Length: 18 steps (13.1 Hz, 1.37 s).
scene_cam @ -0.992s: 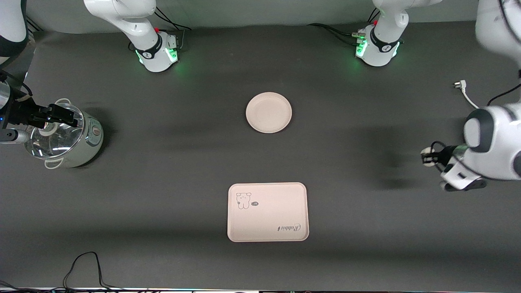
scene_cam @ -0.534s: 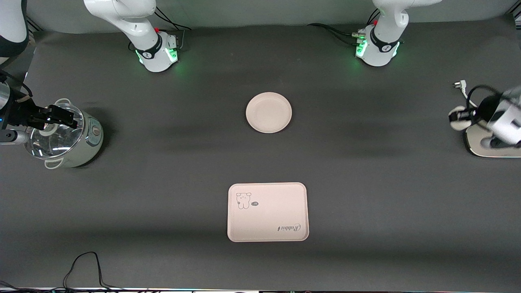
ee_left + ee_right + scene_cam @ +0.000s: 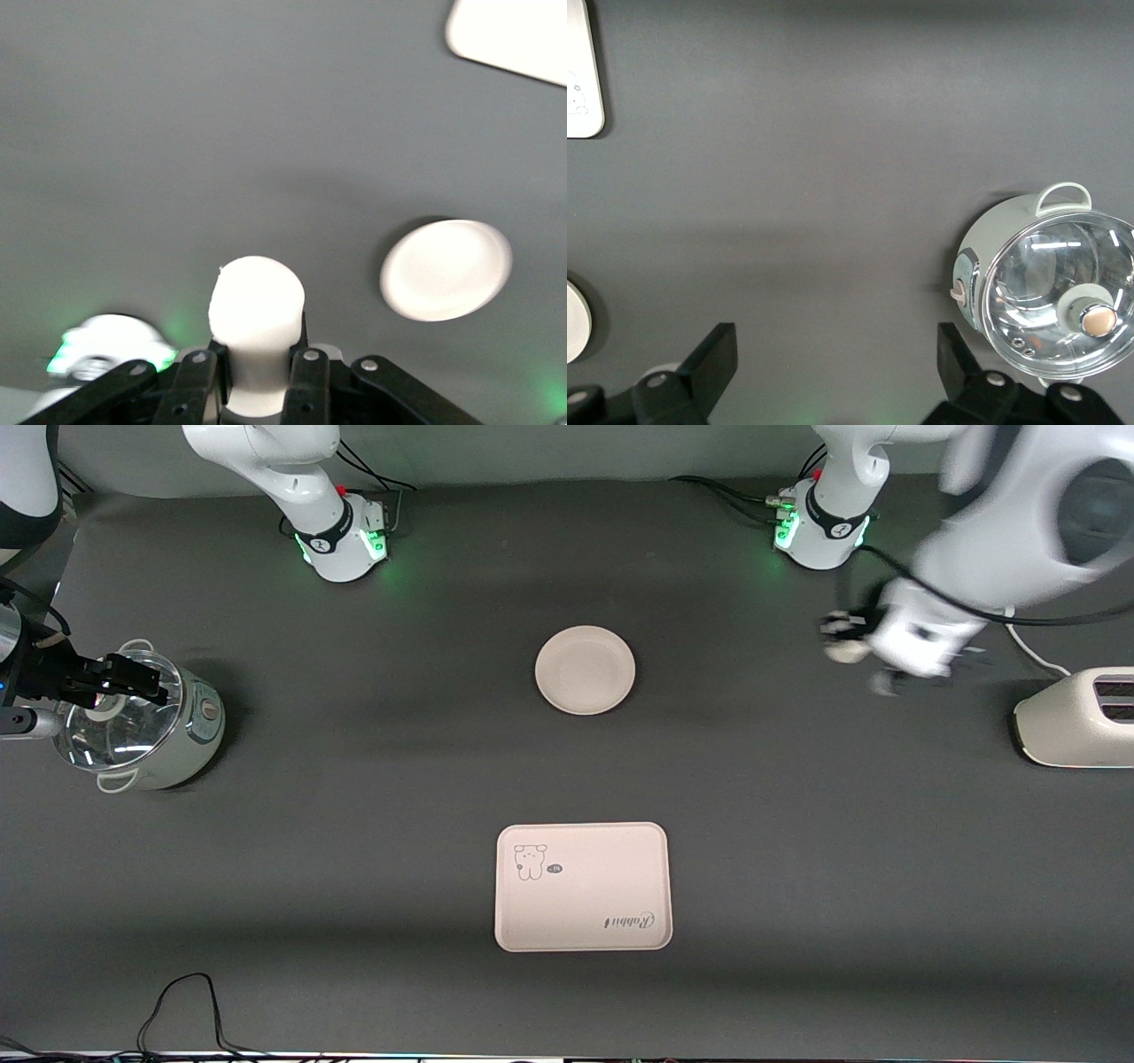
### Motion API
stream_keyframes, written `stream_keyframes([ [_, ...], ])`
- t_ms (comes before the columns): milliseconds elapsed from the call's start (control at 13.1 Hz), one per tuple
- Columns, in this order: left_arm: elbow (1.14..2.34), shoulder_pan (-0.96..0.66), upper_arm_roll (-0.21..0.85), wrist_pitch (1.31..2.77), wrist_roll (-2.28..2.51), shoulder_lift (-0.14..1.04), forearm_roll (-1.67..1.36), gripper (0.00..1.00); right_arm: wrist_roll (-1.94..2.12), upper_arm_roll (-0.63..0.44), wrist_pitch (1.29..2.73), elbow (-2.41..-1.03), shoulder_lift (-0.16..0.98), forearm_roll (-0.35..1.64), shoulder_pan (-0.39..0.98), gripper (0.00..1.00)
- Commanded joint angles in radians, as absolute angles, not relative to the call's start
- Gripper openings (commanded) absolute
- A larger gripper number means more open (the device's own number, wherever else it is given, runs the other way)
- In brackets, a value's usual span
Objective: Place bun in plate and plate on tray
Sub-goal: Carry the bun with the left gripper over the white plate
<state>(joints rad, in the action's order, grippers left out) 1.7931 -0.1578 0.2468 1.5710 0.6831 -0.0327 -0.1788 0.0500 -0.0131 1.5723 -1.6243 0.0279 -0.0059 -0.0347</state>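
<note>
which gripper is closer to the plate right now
Left. The left gripper, holding the bun, is in the air toward the left arm's end from the plate. The right gripper is in the air beside the pot.

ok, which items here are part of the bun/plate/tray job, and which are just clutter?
Job:
small off-white rounded bun, gripped in the left end effector
round cream-beige plate
cream-pink rectangular "Rabbit" tray

Lying about:
pale green cooker with glass lid, off to one side of the open right end effector
cream toaster
</note>
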Motion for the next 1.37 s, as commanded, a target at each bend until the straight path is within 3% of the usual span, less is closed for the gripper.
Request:
stream_keyframes([
  [0, 1.784, -0.253, 0.348, 1.716, 0.958, 0.044, -0.193, 0.28, 0.072, -0.006, 1.582, -1.624, 0.020, -0.015, -0.043, 1.00],
  [534, 1.807, -0.507, 0.374, 2.086, 1.150, 0.374, -0.138, 0.28, 0.072, -0.008, 1.582, -1.626, 0.020, -0.015, -0.043, 1.00],
  [839, 1.943, -0.572, 0.371, 2.368, 1.158, 0.480, -0.109, 0.28, 0.072, -0.009, 1.582, -1.628, 0.021, -0.015, -0.043, 1.00],
  [1144, 1.974, -0.617, 0.368, 2.396, 1.183, 0.523, -0.100, 0.29, 0.072, -0.009, 1.582, -1.629, 0.021, -0.015, -0.043, 1.00],
  [1220, 1.974, -0.618, 0.368, 2.395, 1.196, 0.525, -0.100, 0.32, 0.072, -0.009, 1.582, -1.629, 0.021, -0.015, -0.043, 1.00],
  [1297, 1.976, -0.617, 0.368, 2.395, 1.201, 0.525, -0.100, 0.54, 0.072, -0.009, 1.582, -1.629, 0.021, -0.015, -0.043, 1.00],
])
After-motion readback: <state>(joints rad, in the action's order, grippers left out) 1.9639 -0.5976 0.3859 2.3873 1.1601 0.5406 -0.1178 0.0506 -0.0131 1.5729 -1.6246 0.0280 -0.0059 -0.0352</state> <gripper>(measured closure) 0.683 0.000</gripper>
